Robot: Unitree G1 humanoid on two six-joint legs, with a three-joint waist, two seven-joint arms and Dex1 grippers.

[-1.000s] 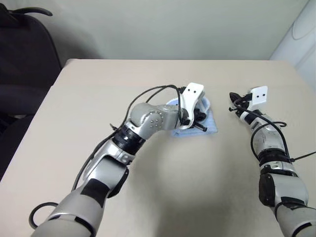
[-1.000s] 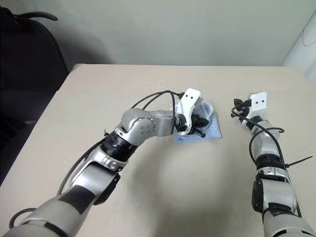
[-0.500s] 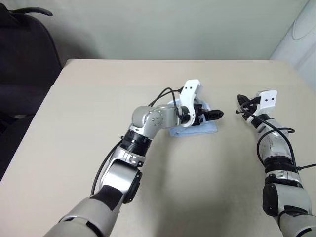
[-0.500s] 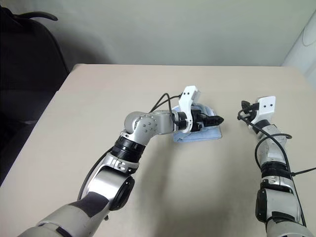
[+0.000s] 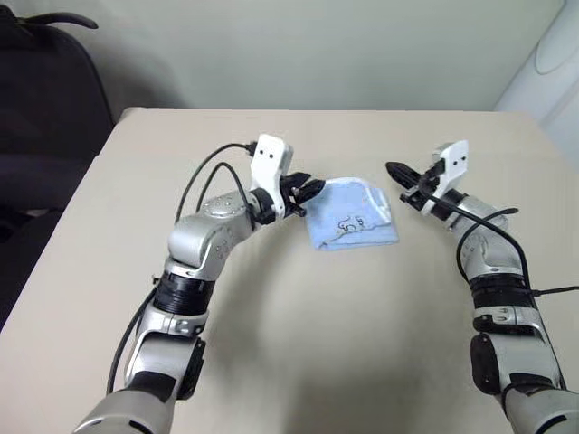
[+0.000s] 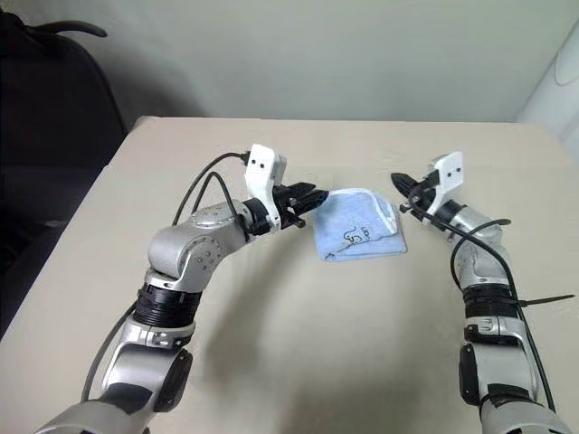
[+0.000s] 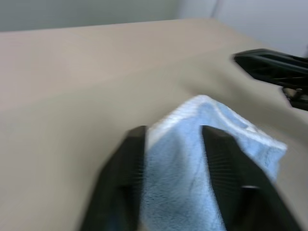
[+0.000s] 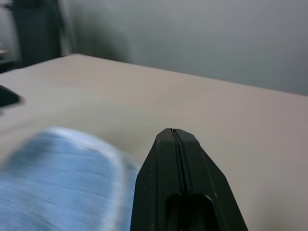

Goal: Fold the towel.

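Beige counter point(image 5: 298, 344) lies bare in the near part, and the task's thing sits farther out, toward the middle: the towel point(image 5: 353, 214), a small light-blue terry cloth, already lies folded into a compact, roughly square bundle with white edging showing along its far right side and a small dark mark on top. The left pincer point(image 5: 308, 193) hovers just beside the bundle's left edge, its two black fingers parted a little with the cloth showing between them; the left wrist view looks along them at the cloth's raised corner. The right pincer point(image 5: 404, 174) stands near the towel's far right corner, apart from it, fingers pressed together and empty.

The cloth looks light, soft and limp, so it will likely sag and slip out of shape if lifted by one point. Its fluffy pile should give the fingers good purchase. The stitched edge or a corner seems the best place to take hold, pinching all layers together so that the fold does not open. Beyond the counter stands a dark chair point(image 5: 45, 108) by the wall.
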